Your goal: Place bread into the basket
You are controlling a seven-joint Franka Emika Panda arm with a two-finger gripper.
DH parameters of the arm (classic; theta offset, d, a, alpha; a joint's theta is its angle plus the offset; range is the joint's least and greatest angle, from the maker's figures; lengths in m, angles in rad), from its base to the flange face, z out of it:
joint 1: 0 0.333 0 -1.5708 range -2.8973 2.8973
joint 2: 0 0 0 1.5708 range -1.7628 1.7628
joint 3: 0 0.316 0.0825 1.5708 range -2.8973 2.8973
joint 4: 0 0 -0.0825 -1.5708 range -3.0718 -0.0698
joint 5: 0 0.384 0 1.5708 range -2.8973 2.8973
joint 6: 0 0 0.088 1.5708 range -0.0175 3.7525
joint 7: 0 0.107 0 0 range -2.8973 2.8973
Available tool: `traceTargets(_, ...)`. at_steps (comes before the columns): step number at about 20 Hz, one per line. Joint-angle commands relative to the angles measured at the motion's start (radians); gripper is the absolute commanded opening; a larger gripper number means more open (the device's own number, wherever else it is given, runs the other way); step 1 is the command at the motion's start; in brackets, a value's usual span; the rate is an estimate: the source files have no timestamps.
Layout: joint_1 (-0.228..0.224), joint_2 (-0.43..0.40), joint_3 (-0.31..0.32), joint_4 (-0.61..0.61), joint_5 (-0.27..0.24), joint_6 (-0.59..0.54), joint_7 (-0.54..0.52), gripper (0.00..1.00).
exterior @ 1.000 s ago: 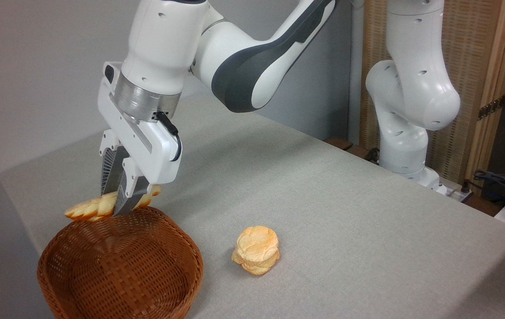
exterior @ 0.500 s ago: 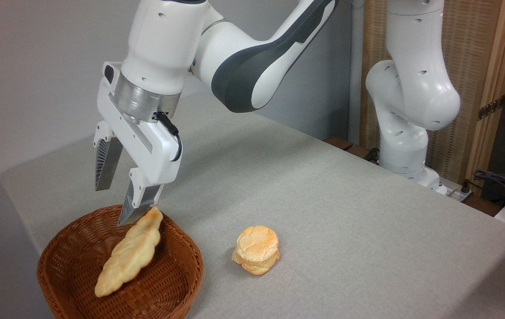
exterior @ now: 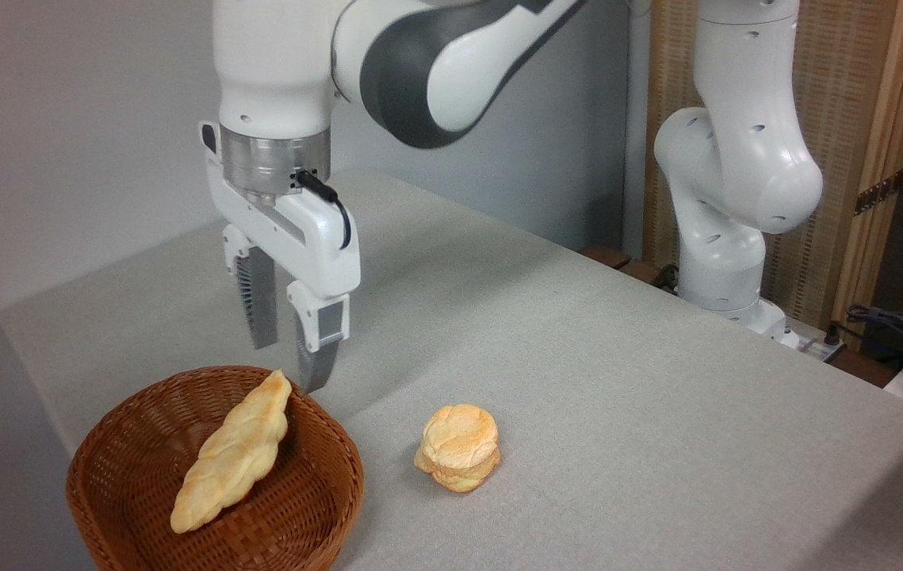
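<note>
**Loaf in the basket, gripper empty above it**

Nearest us, at the table's (exterior: pixel 617 444) front left corner, we see the basket (exterior: pixel 316 496), its lower edge cut off by the frame. The bread (exterior: pixel 233 454) lies slanted inside it, one pointed end resting on the far rim. Just right sits a small round bun (exterior: pixel 459 446). Behind the basket, the gripper (exterior: pixel 290 366) hangs with its fingers apart, holding nothing. The arm's upper links run out of frame.
</note>
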Motion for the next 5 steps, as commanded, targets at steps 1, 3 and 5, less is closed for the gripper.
traceTargets(1, -0.006, -0.002, 0.004, 0.064, 0.061, -0.154, -0.02, 1.0)
traceTargets(3, -0.004, -0.003, 0.012, 0.067, 0.059, -0.202, -0.027, 1.0)
traceTargets(5, 0.003, -0.007, 0.015, 0.073, 0.035, -0.19, -0.044, 1.0)
